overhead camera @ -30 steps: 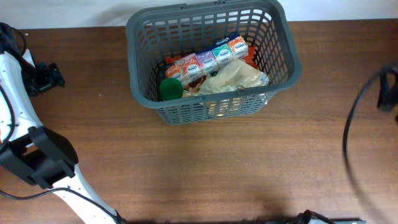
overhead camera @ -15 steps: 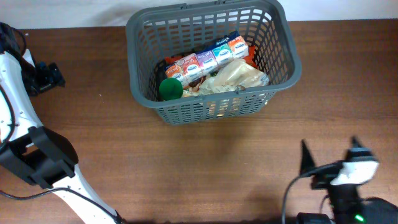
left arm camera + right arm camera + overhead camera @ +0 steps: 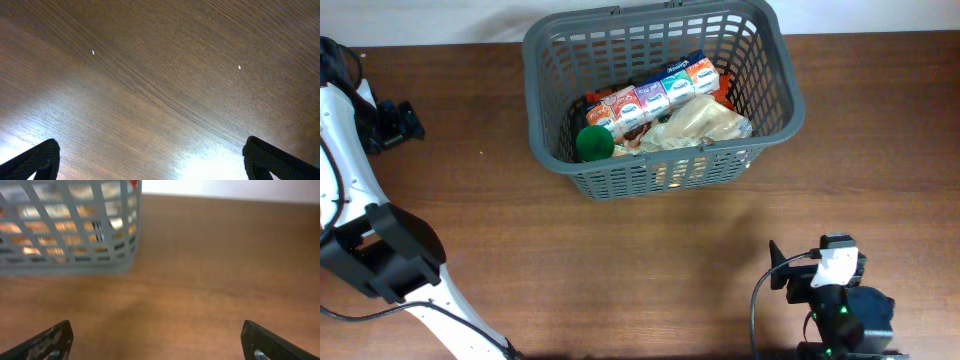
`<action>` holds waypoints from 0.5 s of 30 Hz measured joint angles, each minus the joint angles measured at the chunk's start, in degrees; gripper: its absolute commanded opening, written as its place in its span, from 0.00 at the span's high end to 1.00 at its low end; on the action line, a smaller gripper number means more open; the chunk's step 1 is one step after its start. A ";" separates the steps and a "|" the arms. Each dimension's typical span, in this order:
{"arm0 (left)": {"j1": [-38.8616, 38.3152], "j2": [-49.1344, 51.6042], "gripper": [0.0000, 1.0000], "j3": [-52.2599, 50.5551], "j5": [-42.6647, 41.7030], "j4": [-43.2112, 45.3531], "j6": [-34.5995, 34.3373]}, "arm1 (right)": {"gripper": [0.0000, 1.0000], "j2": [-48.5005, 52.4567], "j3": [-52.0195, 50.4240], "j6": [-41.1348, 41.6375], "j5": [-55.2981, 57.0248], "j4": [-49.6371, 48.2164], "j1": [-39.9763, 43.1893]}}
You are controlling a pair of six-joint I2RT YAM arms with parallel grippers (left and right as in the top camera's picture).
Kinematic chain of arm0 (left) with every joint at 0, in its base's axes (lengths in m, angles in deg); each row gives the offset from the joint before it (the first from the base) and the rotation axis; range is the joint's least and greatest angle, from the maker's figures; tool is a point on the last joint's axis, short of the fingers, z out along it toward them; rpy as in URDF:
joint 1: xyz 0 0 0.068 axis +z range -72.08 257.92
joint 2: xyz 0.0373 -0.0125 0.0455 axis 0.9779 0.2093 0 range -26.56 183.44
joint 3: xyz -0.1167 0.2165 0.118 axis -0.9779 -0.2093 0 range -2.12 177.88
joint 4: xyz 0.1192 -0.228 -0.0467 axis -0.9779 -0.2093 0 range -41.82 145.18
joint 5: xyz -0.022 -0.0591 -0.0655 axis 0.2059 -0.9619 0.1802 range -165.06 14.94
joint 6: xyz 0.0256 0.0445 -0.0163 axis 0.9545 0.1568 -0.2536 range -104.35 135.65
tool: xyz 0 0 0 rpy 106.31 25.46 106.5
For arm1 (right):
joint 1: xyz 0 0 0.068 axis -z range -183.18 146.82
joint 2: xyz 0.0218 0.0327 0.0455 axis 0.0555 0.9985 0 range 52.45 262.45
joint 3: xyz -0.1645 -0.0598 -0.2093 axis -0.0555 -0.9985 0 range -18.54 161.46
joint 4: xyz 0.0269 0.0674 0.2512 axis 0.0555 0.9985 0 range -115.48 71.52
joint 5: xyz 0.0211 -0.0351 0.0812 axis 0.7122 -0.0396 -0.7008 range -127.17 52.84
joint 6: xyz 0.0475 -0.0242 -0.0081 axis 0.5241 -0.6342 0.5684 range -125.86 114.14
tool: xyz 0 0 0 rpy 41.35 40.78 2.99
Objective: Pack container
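The container (image 3: 650, 178), a dark grey slotted basket, stands open side up at the far middle of the wooden table (image 3: 620, 270) — its long axis runs left to right, with the right end swung slightly farther away. Inside lie a row of small cartons (image 3: 655, 95) with coloured labels whose print is too small to read, a green round thing (image 3: 594, 143) and a pale crumpled bag (image 3: 705, 122). The left gripper (image 3: 152, 159) is spread wide over bare wood. The right gripper (image 3: 157, 340) — also wide, holding nothing — sits at the near right, facing the container.
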 measured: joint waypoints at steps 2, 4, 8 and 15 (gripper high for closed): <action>0.00 0.00 0.01 0.00 0.02 0.02 0.00 | 0.01 -0.13 -1.81 0.00 0.04 -0.07 0.00; 0.00 0.00 0.01 -0.02 0.00 0.00 0.00 | 0.01 -0.24 -3.39 -0.02 0.13 -0.13 0.00; 0.00 0.00 0.01 -0.02 0.00 0.00 -0.02 | 0.01 -0.26 -5.31 -0.04 0.17 0.02 0.00; 0.00 0.00 0.01 -0.04 0.00 0.00 0.00 | 0.01 -0.31 -5.31 -0.02 0.17 -0.35 0.00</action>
